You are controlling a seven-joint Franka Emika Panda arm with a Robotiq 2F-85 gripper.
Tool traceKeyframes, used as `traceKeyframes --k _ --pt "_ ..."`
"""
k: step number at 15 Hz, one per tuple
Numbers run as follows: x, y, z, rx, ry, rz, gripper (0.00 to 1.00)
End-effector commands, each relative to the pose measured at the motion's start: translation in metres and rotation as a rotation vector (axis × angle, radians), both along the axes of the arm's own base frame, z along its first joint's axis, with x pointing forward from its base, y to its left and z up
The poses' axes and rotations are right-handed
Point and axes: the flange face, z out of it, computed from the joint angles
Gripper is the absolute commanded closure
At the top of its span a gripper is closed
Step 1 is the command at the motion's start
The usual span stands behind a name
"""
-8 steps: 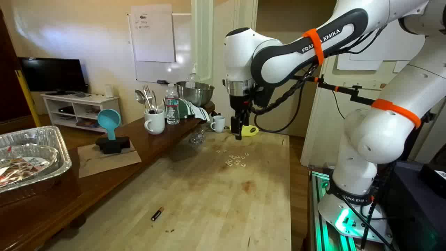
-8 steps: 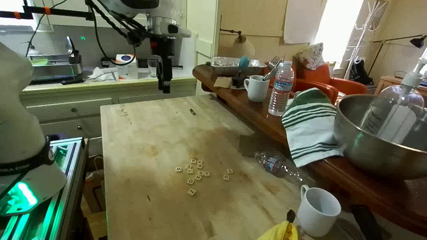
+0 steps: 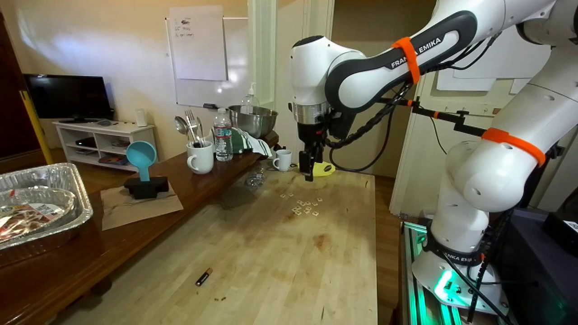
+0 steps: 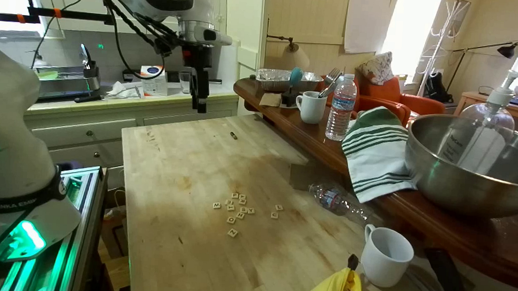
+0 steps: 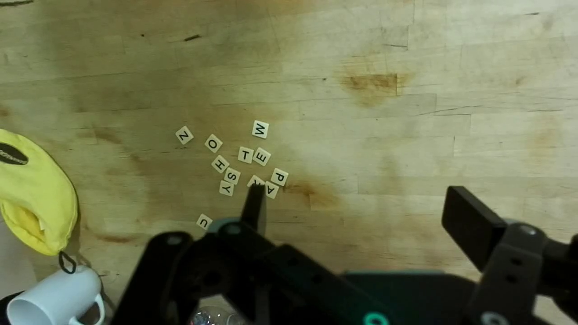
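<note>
Table (image 3: 280, 271) with a stained, pale wood top spreads across the lower middle of both exterior views and fills most of the wrist view. A dark wood counter (image 3: 90, 253) runs alongside it, from the lower left toward the centre of an exterior view. The robot arm (image 3: 361, 88) extends in from the right edge of that frame. A metal bowl (image 4: 467, 194) stands on the counter at the right edge of an exterior view, a pump bottle (image 4: 488, 117) leaning inside it. At the bottom of the wrist view shows the gripper (image 5: 356, 192), well above the table, its fingers spread wide apart and holding nothing. A yellow pouch (image 5: 40, 180) lies at that view's left edge. A plastic bottle (image 4: 339, 201) lies on its side near the counter, right of centre in an exterior view. A white mug (image 5: 58, 293) sits just beside the pouch, in the lower left corner of the wrist view. A battery (image 3: 204, 276) lies in the lower left of an exterior view. Letter tiles (image 5: 245, 155) lie face up on the table in a loose cluster left of centre in the wrist view, one partly hidden behind a finger.
</note>
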Motion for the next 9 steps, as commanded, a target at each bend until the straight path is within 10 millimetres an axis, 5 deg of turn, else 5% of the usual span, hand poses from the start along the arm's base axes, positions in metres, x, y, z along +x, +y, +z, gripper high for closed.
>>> traceKeyframes --k 1,9 --pt "-0.005 -0.010 -0.011 0.021 0.009 -0.030 0.00" --pt "-0.006 -0.043 -0.055 0.151 -0.114 -0.030 0.00"
